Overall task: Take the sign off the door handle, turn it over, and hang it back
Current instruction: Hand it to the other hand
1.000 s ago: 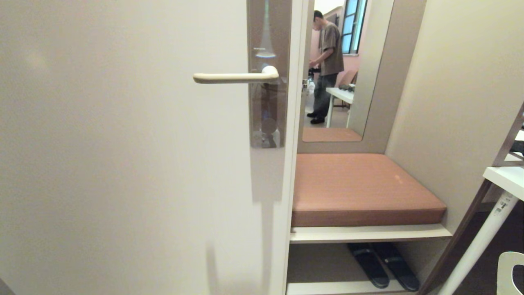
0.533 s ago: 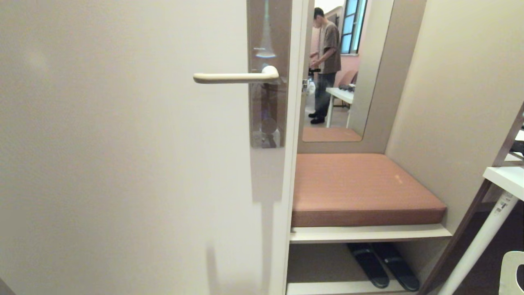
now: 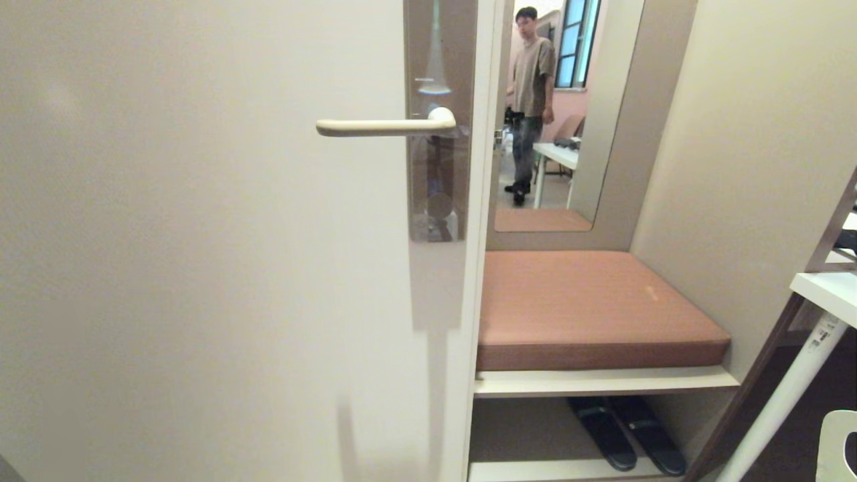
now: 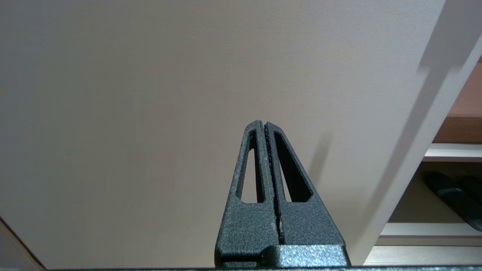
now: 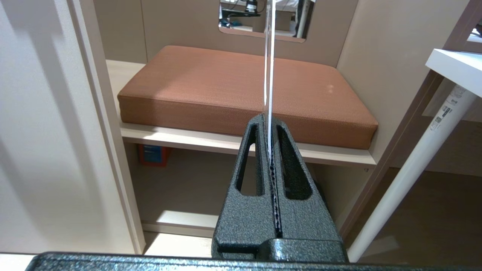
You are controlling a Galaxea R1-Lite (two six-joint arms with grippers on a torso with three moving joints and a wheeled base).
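Head view: the door handle (image 3: 385,126) is being shown bare and level on its glossy brown plate (image 3: 438,174), near the door's (image 3: 201,268) right edge. Neither arm is being shown here. Right of the door edge, a brown cushion (image 3: 596,308) is lying on a shelf (image 3: 602,381), with dark slippers (image 3: 626,435) beneath and a mirror (image 3: 556,114) above, in which a person (image 3: 532,87) is being reflected.

Left wrist view: the left tool (image 4: 264,126) is being held closed and empty, facing plain door surface.

Right wrist view: the right tool (image 5: 268,118) is being held closed on the sign (image 5: 268,56), seen edge-on as a thin white strip rising before the cushion. This sign is being shown in no other view. A white desk (image 5: 452,67) edge is standing to one side.
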